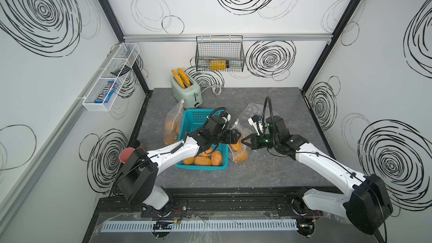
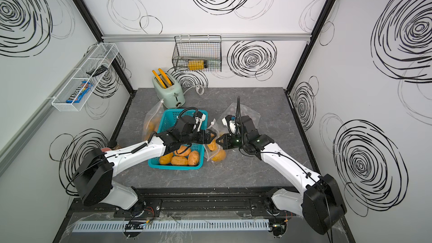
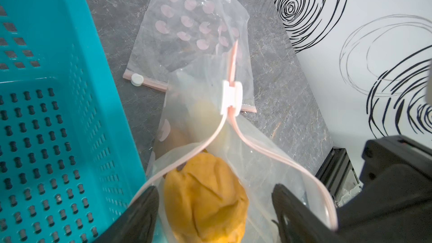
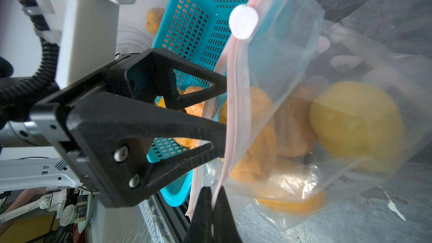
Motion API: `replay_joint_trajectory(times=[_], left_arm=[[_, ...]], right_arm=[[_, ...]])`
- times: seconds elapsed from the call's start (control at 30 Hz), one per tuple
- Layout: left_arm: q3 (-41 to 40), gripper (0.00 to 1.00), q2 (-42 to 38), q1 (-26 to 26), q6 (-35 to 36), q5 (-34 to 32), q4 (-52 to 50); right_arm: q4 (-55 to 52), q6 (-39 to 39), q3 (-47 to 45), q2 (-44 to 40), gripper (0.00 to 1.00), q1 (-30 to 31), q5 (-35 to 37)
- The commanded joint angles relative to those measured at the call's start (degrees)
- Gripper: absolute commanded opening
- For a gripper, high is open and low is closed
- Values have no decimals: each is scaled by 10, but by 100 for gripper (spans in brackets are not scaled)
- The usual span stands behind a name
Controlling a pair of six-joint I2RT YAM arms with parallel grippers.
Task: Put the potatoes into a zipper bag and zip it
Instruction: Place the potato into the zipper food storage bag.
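Note:
A clear zipper bag [image 1: 236,129] [image 2: 210,126] with a pink zip strip lies right of the teal basket [image 1: 201,167] [image 2: 175,167]. Several orange potatoes [image 4: 292,125] and a paler yellow one [image 4: 355,122] are inside it. My right gripper [image 1: 244,141] [image 4: 212,197] is shut on the bag's zip edge, holding its mouth up. My left gripper [image 1: 238,136] [image 3: 215,206] stands open at the bag's mouth. An orange potato [image 3: 205,197] sits loose between its fingers, inside the rim. The white slider [image 3: 230,98] [image 4: 243,22] is at the far end. More potatoes [image 1: 205,160] lie in the basket.
A second bag with potatoes [image 1: 171,125] lies left of the basket. An empty pink-dotted bag [image 1: 253,111] [image 3: 187,31] lies behind my right wrist. A mint toaster [image 1: 185,92] with orange slices stands at the back. Wire baskets [image 1: 219,54] hang on the walls.

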Motion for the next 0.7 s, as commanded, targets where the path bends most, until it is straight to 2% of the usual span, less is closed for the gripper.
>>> replay_joint_trajectory(times=[0.0, 0.27, 0.53, 0.67], left_arm=[[28, 83, -35, -1, 16, -19, -26], [53, 87, -129, 12, 45, -70, -105], [42, 89, -202, 72, 73, -51, -155], [35, 88, -226, 103, 91, -37, -169]], right_arm=[[-6, -1, 27, -8, 0, 3, -9], [-21, 6, 49, -9, 0, 3, -10], [-19, -37, 62, -30, 0, 29, 31], [-42, -46, 95, -30, 0, 31, 20]])
